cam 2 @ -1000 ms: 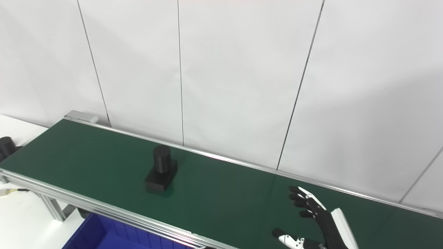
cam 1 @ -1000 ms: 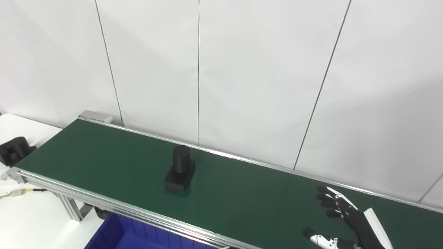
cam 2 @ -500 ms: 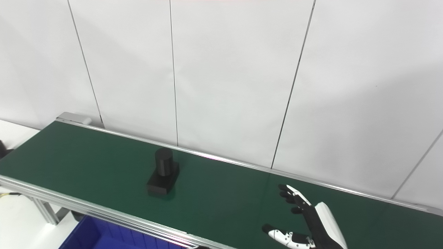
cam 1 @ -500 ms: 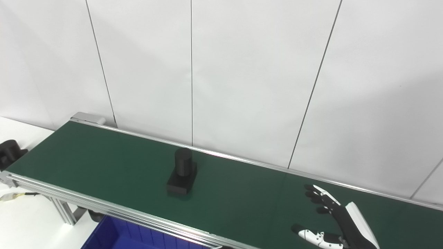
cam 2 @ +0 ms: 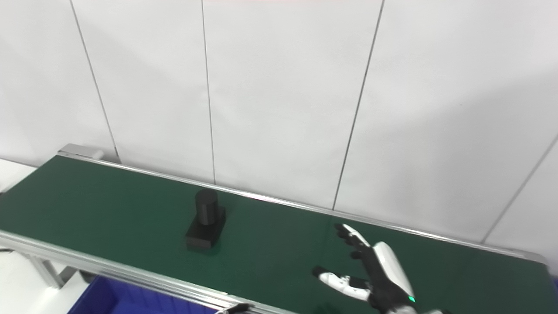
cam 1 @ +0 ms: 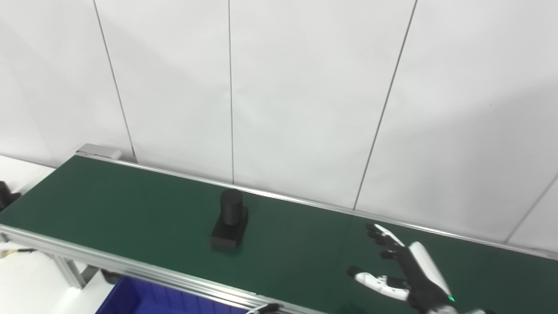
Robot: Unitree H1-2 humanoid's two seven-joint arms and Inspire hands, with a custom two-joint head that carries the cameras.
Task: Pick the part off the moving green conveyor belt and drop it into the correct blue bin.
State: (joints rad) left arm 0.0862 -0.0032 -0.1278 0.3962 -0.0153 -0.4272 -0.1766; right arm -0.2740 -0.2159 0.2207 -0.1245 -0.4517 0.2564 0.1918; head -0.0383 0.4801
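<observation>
A black part [cam 1: 229, 225], an upright cylinder on a rectangular base, stands on the green conveyor belt [cam 1: 130, 205] near its middle; it also shows in the right eye view [cam 2: 205, 219]. My right hand [cam 1: 403, 270] is open, fingers spread and thumb out, above the belt to the right of the part and well apart from it; it also shows in the right eye view [cam 2: 370, 270]. A blue bin [cam 1: 144, 298] shows partly below the belt's near rail. My left hand is just in view at the bottom edge.
White wall panels stand right behind the belt. The aluminium near rail [cam 1: 130, 272] runs along the front edge. A black object [cam 1: 5, 196] sits on the white table at the far left edge.
The camera has panned right, shifting the whole scene left. My right hand has risen and come nearer the part on the belt, still open. The part has moved rightward along the belt.
</observation>
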